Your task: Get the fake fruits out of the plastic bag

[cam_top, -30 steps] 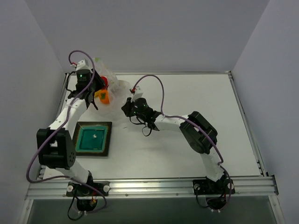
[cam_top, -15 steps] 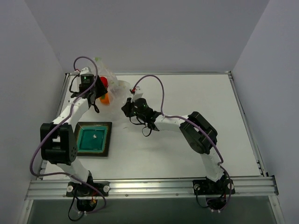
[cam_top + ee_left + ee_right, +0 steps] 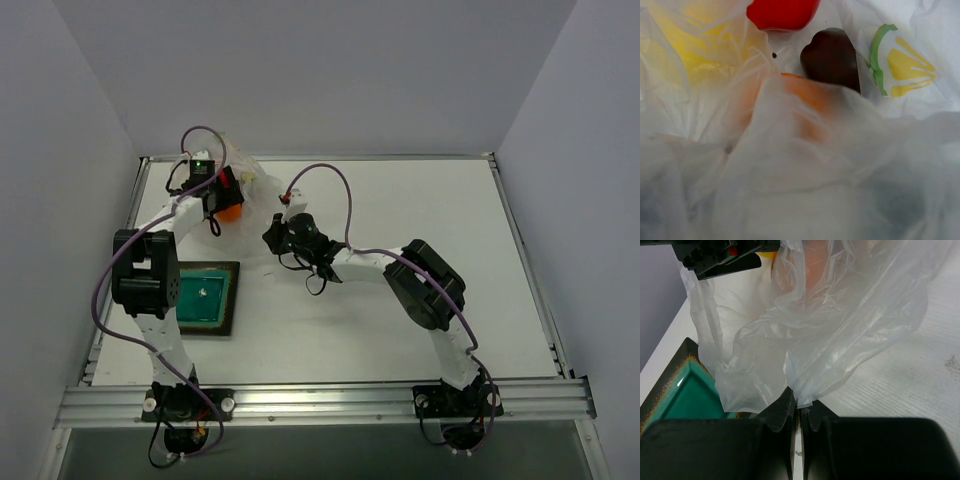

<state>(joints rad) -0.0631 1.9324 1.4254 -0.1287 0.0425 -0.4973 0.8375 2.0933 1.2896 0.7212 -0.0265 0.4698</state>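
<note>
Plastic bag (image 3: 840,315) between right jaws

Blurred film of the plastic bag (image 3: 805,190) fills the near part of the left wrist view and hides the fingers of the left gripper (image 3: 226,196), so their spread cannot be told. It veils the orange fruit (image 3: 807,97) and yellow fruit (image 3: 695,55). The top edge cuts off the red fruit (image 3: 782,11).

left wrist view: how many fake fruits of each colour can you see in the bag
red glossy round plastic fruit: 1
dark red glossy plastic fruit: 1
orange plastic fruit, veiled by film: 1
yellow plastic fruit, blurred behind film: 1
total: 4, all inside the translucent whitish plastic bag
</note>
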